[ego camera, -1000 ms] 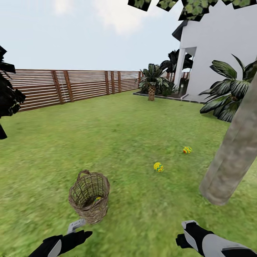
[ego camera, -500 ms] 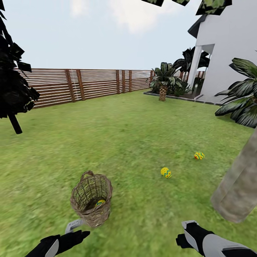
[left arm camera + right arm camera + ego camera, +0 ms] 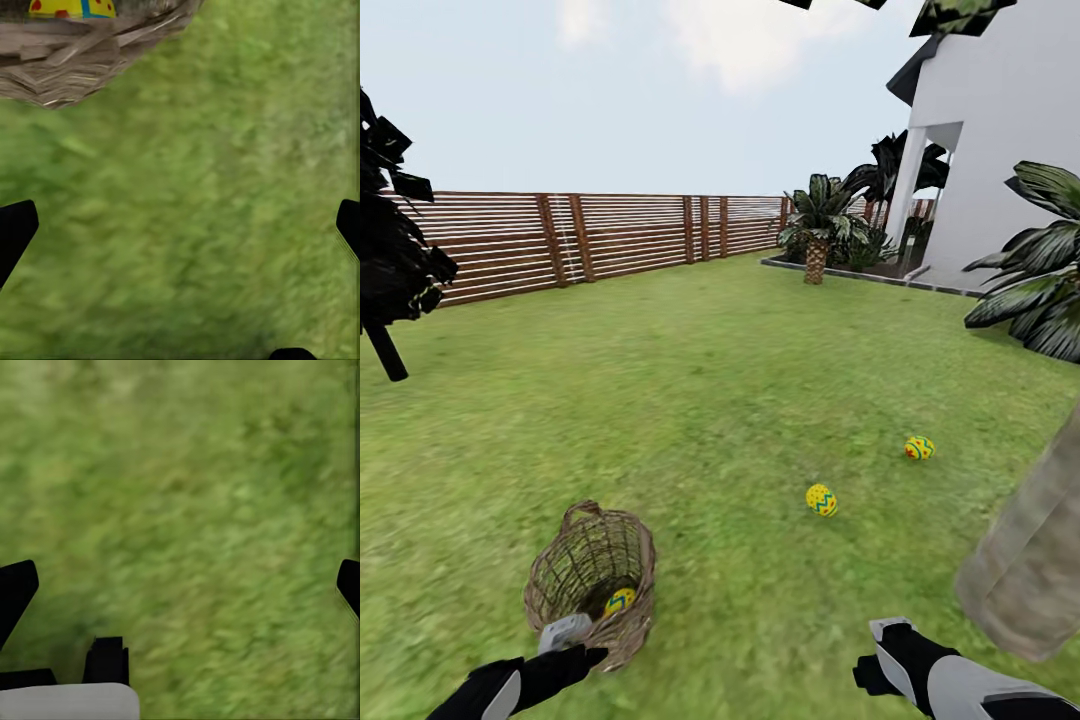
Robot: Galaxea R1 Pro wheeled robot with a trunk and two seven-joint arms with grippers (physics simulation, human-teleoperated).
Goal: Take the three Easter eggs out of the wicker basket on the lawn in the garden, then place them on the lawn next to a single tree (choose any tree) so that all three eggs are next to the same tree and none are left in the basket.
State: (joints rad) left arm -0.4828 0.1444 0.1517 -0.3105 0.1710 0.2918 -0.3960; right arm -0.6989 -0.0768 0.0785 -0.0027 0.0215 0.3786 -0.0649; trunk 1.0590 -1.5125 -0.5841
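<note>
Since half a second ago the head view has shifted, so the camera has moved. The wicker basket (image 3: 592, 583) now shows lower and further left in that view, just ahead of the left gripper (image 3: 565, 640). The tree trunk (image 3: 1032, 560) now shows lower at the right edge. The two loose eggs keep their spacing relative to each other.

Egg positions:
- One Easter egg (image 3: 620, 601) lies inside the basket; the left wrist view shows its yellow shell (image 3: 72, 7) above the woven rim (image 3: 82, 52).
- A second egg (image 3: 821, 499) lies on the lawn (image 3: 700, 400), between the basket and the trunk.
- A third egg (image 3: 919, 448) lies further out on the grass, near the trunk.

Gripper state:
- Left: both wrist-view fingers (image 3: 15, 232) stand wide apart at the frame edges, holding nothing, with grass between them.
- Right gripper (image 3: 180, 585): fingers (image 3: 16, 589) equally wide apart, empty, over bare grass. In the head view the right arm (image 3: 950, 680) sits at the lower right.

Surroundings: flat green lawn, a brown slatted fence (image 3: 610, 235) along the far side, a white house (image 3: 1000, 150) at right, palm-like plants (image 3: 818, 225) beside it, and a dark conifer (image 3: 390, 250) at left.
</note>
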